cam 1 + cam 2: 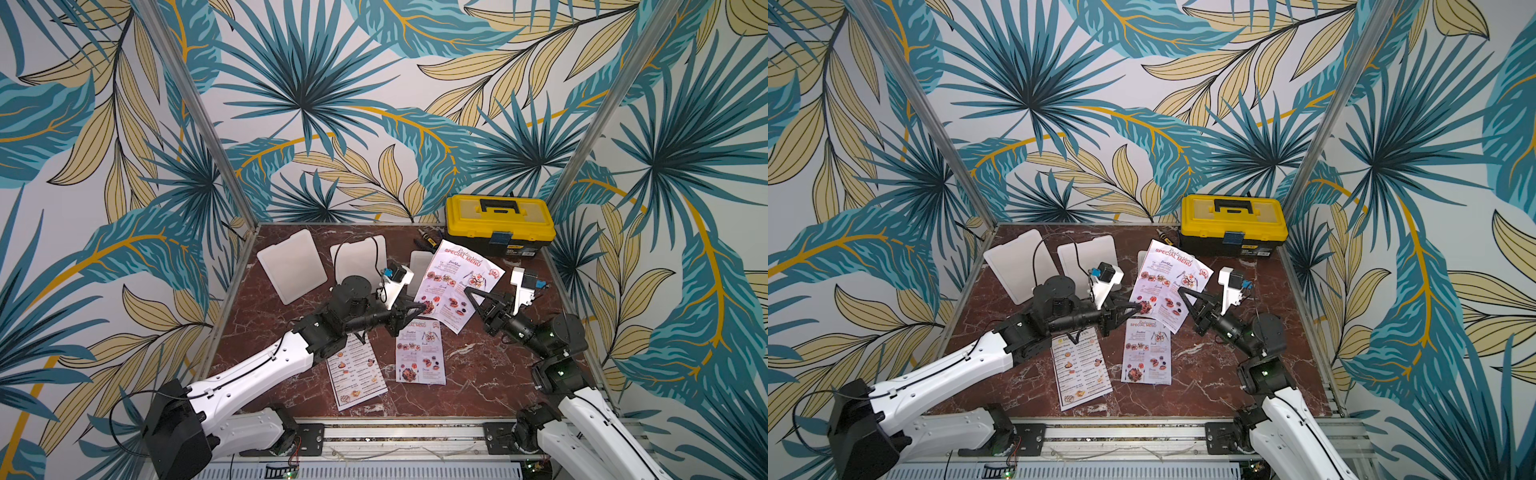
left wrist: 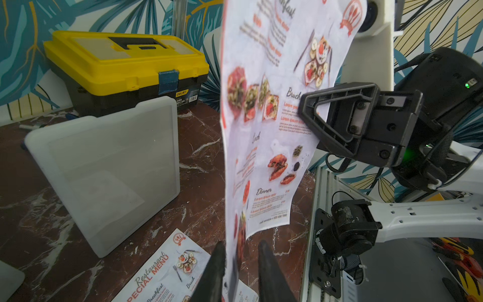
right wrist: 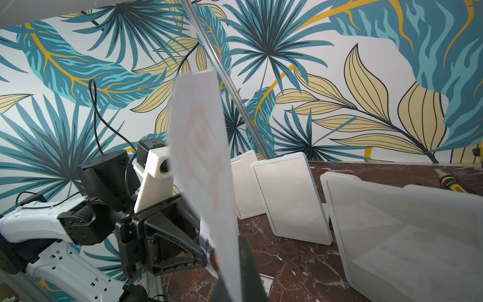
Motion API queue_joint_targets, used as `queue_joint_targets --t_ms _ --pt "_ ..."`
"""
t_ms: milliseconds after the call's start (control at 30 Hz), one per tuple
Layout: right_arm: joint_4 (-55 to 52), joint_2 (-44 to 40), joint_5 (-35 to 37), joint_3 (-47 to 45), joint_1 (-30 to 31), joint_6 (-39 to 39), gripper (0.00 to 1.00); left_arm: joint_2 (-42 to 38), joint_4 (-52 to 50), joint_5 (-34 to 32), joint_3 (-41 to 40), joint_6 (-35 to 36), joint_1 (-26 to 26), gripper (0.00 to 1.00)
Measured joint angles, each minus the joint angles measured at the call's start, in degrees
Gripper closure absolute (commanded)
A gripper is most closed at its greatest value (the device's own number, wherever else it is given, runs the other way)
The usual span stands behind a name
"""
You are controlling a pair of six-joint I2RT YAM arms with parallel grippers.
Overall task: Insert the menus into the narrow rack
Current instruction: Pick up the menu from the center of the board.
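My right gripper [image 1: 469,291]: clamped on the raised SPECIAL MENU [image 1: 457,274], side edge, sheet upright.
My left gripper [image 2: 241,252]: fingers [image 2: 269,264] slightly apart, straddling its lower corner.
Other 2 menus: second SPECIAL MENU [image 1: 420,359] and DIM SUM INN sheet [image 1: 358,374], flat on the table [image 1: 490,374].

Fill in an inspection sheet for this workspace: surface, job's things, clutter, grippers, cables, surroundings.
Surface: dark red marble table, no spills seen.
Job's things: held menu, titled SPECIAL MENU, off the table; flat menu, same title; DIM SUM menu flat, partly under the left arm; three racks stand leaning at the back.
Clutter: closed yellow toolbox at the back right; small tool beside it.
Grippers: right gripper shut on the held menu's edge; left gripper with jaws apart around its lower edge.
Cables: black cable loops above the left wrist.
Surroundings: leaf-print walls, metal posts.
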Motion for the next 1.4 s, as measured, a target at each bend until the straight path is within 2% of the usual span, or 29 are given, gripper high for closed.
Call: queue_joint_targets --t_ms 200,533,733,800,933,1100,1200,1267,1300,1400 --pt "0.46 -0.66 0.76 0.0 0.0 0.07 1.0 -0.68 1.38 0.15 -1.38 -0.09 0.0 0.81" --pt "4.17 -0.81 0.74 -0.13 0.0 1.64 1.0 -1.92 2.75 -0.42 -2.51 -0.13 0.02 0.82" --pt "6.54 -0.57 0.5 -0.22 0.0 2.95 1.0 -2.49 4.13 -0.98 -3.21 -0.46 0.02 0.93" --pt "7.28 -0.37 0.48 -0.79 0.0 3.32 1.0 -3.17 4.46 -1.55 -3.89 -0.74 0.11 0.93" --pt "8.24 -0.33 0.52 -2.1 0.0 3.93 1.0 -3.96 4.96 -1.79 -4.13 -0.79 0.28 0.79" --pt "9.49 -0.35 0.5 -2.58 0.0 4.68 1.0 -4.02 5.31 -1.73 -4.13 -0.96 0.33 0.79" --pt "10.29 -0.31 0.5 -2.58 0.0 5.05 1.0 -4.0 5.31 -1.75 -4.13 -1.14 0.33 0.87" --pt "10.71 -0.26 0.5 -2.58 0.0 5.2 1.0 -4.0 5.33 -1.77 -4.13 -1.2 0.37 0.96" --pt "10.75 -0.26 0.52 -2.58 0.0 5.2 0.99 -4.0 5.33 -1.84 -4.13 -1.27 0.37 1.0" --pt "10.62 -0.2 0.96 -2.58 0.02 4.92 0.77 -4.0 5.35 -2.38 -4.13 -1.53 0.39 1.0"
